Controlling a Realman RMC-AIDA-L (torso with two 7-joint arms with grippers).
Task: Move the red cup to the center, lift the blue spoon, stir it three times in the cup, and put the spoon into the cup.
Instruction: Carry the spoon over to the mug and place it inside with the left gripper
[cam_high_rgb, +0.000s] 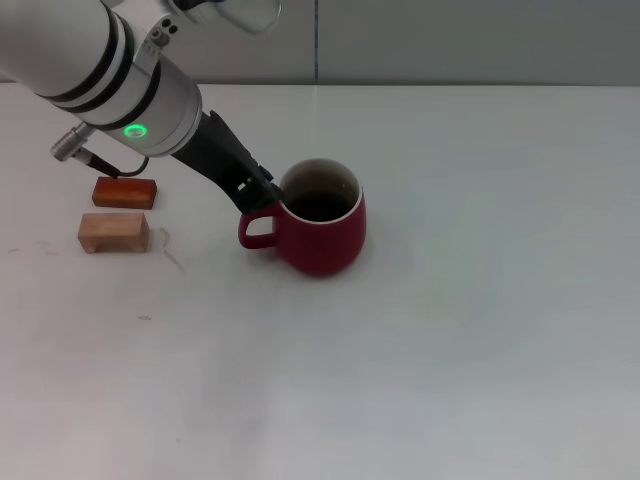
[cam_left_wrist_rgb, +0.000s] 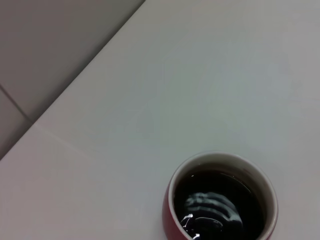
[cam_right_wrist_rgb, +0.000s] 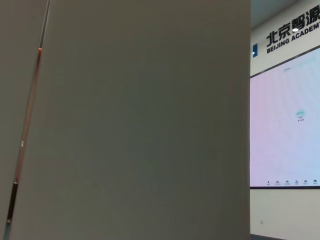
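The near half of the white table (cam_high_rgb: 420, 400) lay bare. Mid-table stood the red cup (cam_high_rgb: 318, 235), handle toward the robot's left, with the left gripper (cam_high_rgb: 258, 192) at that handle and rim (whether its fingers clamped anything could not be told). Two wooden blocks (cam_high_rgb: 115, 231) sat close together to the left, and open surface ran beyond the cup to the far edge.

White left arm (cam_high_rgb: 100, 70) with black bands, glowing green ring, silver plug, black left gripper (cam_high_rgb: 255, 190)
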